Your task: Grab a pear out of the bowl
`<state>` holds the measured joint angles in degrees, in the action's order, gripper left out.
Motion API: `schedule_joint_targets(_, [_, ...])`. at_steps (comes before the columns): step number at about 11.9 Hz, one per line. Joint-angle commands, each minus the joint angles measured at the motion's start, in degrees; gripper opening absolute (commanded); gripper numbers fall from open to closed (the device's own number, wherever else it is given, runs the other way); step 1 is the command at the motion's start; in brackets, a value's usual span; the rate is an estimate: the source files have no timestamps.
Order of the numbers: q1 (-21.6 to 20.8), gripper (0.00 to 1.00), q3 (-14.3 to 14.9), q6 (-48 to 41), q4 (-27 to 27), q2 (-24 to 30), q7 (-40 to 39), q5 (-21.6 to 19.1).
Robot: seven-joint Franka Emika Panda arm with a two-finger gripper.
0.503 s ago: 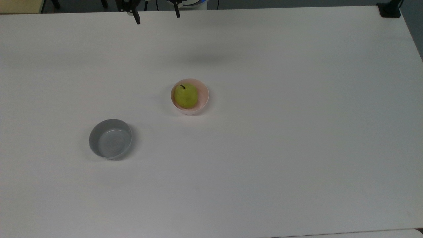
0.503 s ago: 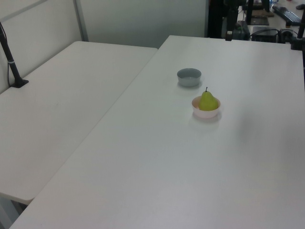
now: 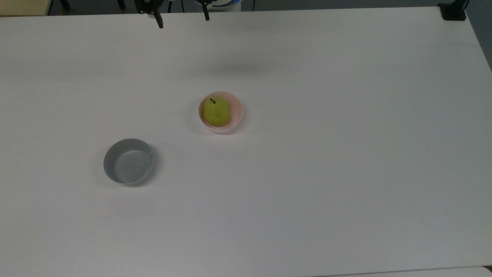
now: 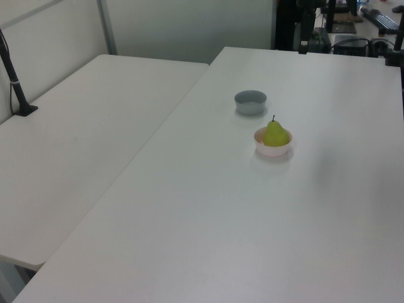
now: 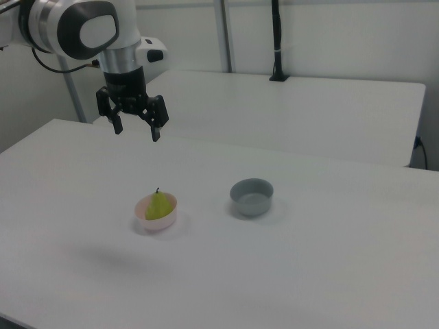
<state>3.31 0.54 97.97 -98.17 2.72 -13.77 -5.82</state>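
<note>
A yellow-green pear (image 3: 216, 111) (image 4: 275, 134) (image 5: 158, 205) with a short dark stem sits in the small pale pink bowl (image 3: 235, 115) (image 4: 273, 150) (image 5: 167, 221) near the middle of the white table. My gripper (image 5: 136, 130) (image 3: 183, 21) hangs open high above the table, well clear of the bowl, with nothing between its fingers. In the top view its fingertips (image 3: 160, 24) show at the upper edge, beyond the bowl. In the right view it hovers above and a little left of the bowl.
An empty grey bowl (image 3: 128, 161) (image 4: 250, 101) (image 5: 252, 197) stands apart from the pink one, toward the top view's lower left. A second white table (image 4: 76, 145) adjoins in the left view. A black post (image 5: 277, 41) stands on the far table.
</note>
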Motion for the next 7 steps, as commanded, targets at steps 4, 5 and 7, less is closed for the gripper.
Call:
schedule_joint_targets(4, [-0.9,1.0,1.0,0.4,0.3,0.2,-1.1,1.8])
schedule_joint_targets(5, [-0.9,1.0,0.9,0.5,0.3,0.2,-1.3,3.6])
schedule_joint_targets(7, [-0.8,1.0,0.7,0.3,0.2,0.0,-8.3,5.8])
